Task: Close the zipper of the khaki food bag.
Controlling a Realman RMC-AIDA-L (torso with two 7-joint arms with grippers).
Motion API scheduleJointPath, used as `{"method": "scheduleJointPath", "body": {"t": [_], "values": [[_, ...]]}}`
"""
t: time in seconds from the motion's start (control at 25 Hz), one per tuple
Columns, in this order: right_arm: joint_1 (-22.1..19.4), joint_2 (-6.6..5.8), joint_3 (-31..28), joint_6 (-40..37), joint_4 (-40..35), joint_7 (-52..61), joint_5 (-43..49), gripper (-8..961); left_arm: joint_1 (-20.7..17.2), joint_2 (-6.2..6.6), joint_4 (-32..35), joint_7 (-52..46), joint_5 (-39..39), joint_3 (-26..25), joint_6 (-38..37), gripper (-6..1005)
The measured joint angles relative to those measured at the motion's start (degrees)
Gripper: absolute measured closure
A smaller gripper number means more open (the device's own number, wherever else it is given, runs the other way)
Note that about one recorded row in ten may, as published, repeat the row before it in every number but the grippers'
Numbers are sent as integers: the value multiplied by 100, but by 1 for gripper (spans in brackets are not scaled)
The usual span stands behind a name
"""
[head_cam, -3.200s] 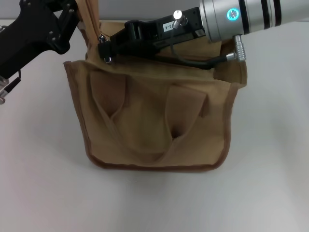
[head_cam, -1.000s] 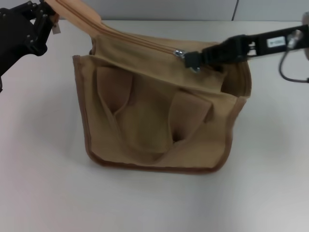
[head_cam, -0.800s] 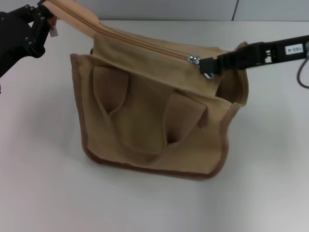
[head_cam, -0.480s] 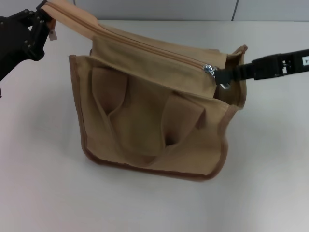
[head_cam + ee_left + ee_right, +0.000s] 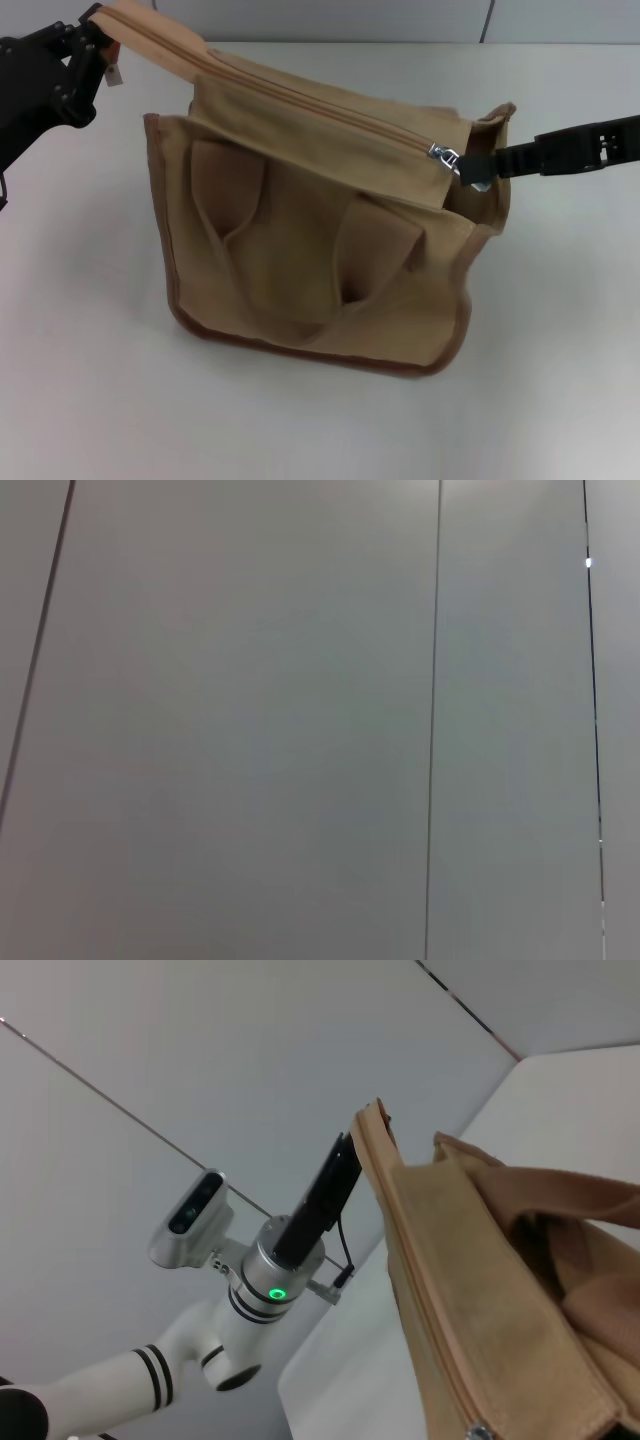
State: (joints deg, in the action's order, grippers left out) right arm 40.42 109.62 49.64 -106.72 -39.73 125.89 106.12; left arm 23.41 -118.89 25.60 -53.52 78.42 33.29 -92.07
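Bag [image 5: 300, 250] sits mid-table [image 5: 90, 400], front w/ handles toward the near edge, leaning a bit. Zipper [image 5: 300, 95] runs along its top, drawn shut nearly to the right end; pull tab [image 5: 447, 158] sits there, pinched by right gripper [image 5: 478, 170], fingers closed on it. Toward the far left corner, left gripper [image 5: 92, 42] is clamped on the zipper's raised end, holding it taut.
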Motion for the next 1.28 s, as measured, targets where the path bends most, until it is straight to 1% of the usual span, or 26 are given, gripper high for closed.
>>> {"method": "scheduleJointPath", "body": {"t": [0.24, 0.44, 0.52, 0.56, 0.72, 0.76, 0.84, 0.88, 0.92, 0.96, 1.08, 1.12, 1.16, 1.28], "values": [[-54, -12, -248, -77, 131, -83, -34, 915, 38, 11, -78, -1, -4, 24, 46, 974], [-111, -12, -285, -219, 133, -260, -37, 913, 38, 10, -93, 14, -4, 8, 51, 974], [-204, -9, -462, -370, 106, -553, -39, 723, 35, 8, -98, 11, -4, -9, 51, 973], [-204, -9, -462, -370, 106, -553, -39, 683, 32, 8, -100, 7, -4, -15, 54, 973], [-522, 44, -1236, -830, 32, -1604, -48, 523, 30, 9, -179, 3, -18, -18, 153, 973], [-636, 66, -1481, -1063, 30, -2004, -51, 483, 31, 11, -202, 4, -19, -16, 168, 973], [-835, 103, -1775, -1491, 40, -2673, -57, 371, 34, 18, -251, 5, -19, -14, 194, 973], [-951, 133, -1873, -1668, 52, -2973, -57, 316, 28, 20, -258, 3, -20, -14, 204, 973], [-1251, 222, -1937, -1833, 55, -3714, -102, 260, 20, 19, -261, 0, -21, -13, 219, 973], [-1251, 222, -1937, -1833, 55, -3714, -102, 253, 11, 16, -268, -1, -21, -8, 256, 973], [-1731, 380, -1862, -1829, 56, -4742, -130, 234, -10, 17, -303, -39, -21, -7, 346, 972], [-1915, 427, -1711, -1830, 86, -5219, -97, 227, -17, 21, -317, -77, -21, -10, 357, 972], [-1915, 427, -1711, -1830, 86, -5219, -97, 221, -20, 25, -323, -102, -21, -11, 358, 972], [-2050, 495, -1459, -1818, 201, -5813, 172, 214, -32, 31, -329, -140, -5, 16, 417, 972]]}}
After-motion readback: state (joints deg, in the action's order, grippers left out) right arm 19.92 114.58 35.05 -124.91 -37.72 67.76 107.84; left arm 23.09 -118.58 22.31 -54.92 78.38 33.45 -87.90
